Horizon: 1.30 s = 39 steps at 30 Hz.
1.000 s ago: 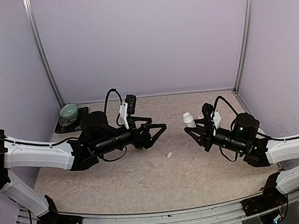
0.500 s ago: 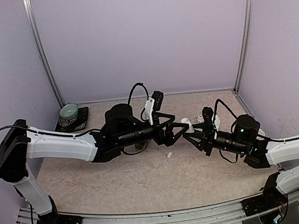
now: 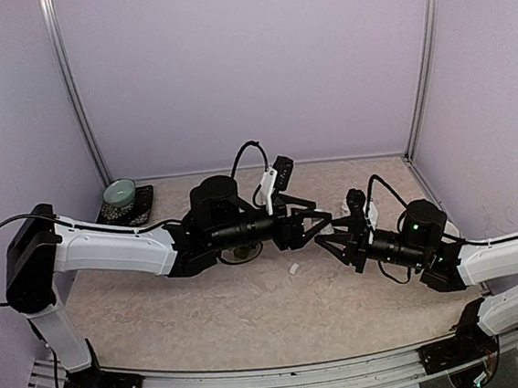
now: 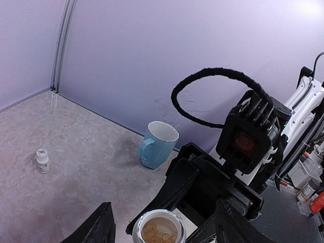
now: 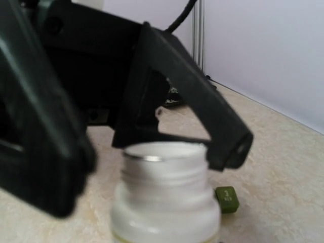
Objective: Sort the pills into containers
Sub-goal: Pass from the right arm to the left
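My right gripper (image 3: 339, 238) is shut on a white pill bottle (image 5: 164, 202), upright and uncapped, just above the table's middle. Tan round pills (image 4: 157, 232) lie inside it. One of the right gripper's black fingers (image 4: 174, 190) shows behind the bottle in the left wrist view. My left gripper (image 3: 325, 226) reaches in from the left, open, with a finger (image 5: 202, 116) on each side of the bottle's mouth and a gap to the bottle on both sides. A dark green lidded compartment marked 3 (image 5: 227, 199), part of the containers, lies on the table beyond the bottle.
A pale blue mug (image 4: 158, 144) stands by the purple wall. A small capped white bottle (image 4: 42, 160) stands alone on the table. A small white piece (image 3: 295, 268) lies below the grippers. The pale green bowl (image 3: 119, 194) sits at the back left on a dark mat.
My left arm has stretched right until its fingers flank the bottle, and its jaws have narrowed. The right gripper has carried the bottle a little to the left.
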### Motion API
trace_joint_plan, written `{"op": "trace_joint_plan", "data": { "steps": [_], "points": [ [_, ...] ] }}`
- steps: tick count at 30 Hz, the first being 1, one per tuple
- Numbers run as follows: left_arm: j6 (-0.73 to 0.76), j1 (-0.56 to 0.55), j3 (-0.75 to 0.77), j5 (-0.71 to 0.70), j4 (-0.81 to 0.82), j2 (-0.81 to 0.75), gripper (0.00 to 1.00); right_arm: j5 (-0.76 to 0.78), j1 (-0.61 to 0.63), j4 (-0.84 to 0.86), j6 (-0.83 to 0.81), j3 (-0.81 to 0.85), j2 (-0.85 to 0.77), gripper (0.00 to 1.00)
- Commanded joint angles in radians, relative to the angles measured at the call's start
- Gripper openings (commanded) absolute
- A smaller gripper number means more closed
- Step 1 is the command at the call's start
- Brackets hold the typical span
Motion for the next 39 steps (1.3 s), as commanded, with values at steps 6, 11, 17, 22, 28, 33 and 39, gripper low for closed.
{"op": "trace_joint_plan", "data": {
  "steps": [6, 11, 17, 22, 28, 33, 39],
  "points": [
    [0.013, -0.005, 0.023, 0.02, -0.008, 0.021, 0.52, -0.008, -0.007, 0.018, -0.009, 0.015, 0.001, 0.01],
    [0.012, -0.005, 0.023, 0.024, -0.012, 0.021, 0.36, -0.001, -0.007, 0.016, -0.012, 0.018, 0.0, 0.01],
    [0.007, -0.004, 0.021, 0.026, -0.007, 0.02, 0.2, 0.006, -0.008, 0.01, -0.015, 0.022, 0.008, 0.03],
    [0.003, -0.004, 0.023, 0.031, -0.007, 0.021, 0.13, 0.01, -0.007, -0.009, -0.016, 0.035, 0.024, 0.13],
    [0.018, -0.004, 0.024, 0.028, -0.041, 0.016, 0.12, 0.023, -0.008, -0.111, -0.041, 0.083, 0.035, 0.37],
    [0.042, -0.004, 0.017, 0.002, -0.093, 0.003, 0.12, 0.033, -0.007, -0.216, -0.07, 0.132, 0.031, 0.51],
    [0.053, -0.005, -0.009, -0.042, -0.1, 0.003, 0.11, 0.054, -0.007, -0.281, -0.064, 0.111, -0.01, 0.71]
  ]
}}
